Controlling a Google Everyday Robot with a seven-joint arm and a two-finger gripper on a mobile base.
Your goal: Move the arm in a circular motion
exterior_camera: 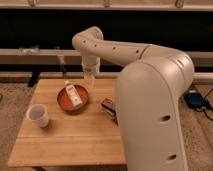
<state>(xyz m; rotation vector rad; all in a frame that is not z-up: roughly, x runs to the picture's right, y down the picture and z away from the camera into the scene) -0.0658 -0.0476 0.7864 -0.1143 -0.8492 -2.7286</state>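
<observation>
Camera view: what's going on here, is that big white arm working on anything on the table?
The glossy cream-white robot arm bends over the light wooden table, its narrow pale gripper pointing down beyond and to the right of the round red-brown bowl. A small pale packet lies in that bowl; a white cup stands left of it. The arm seems to handle neither.

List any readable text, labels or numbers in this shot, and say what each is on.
No legible text anywhere.
Pale packet in the red bowl: any print is too small to read.
Dark packet on the table beside the arm: nothing readable.
White cup: plain.
Gripper, hanging just beyond the bowl: no markings visible.
</observation>
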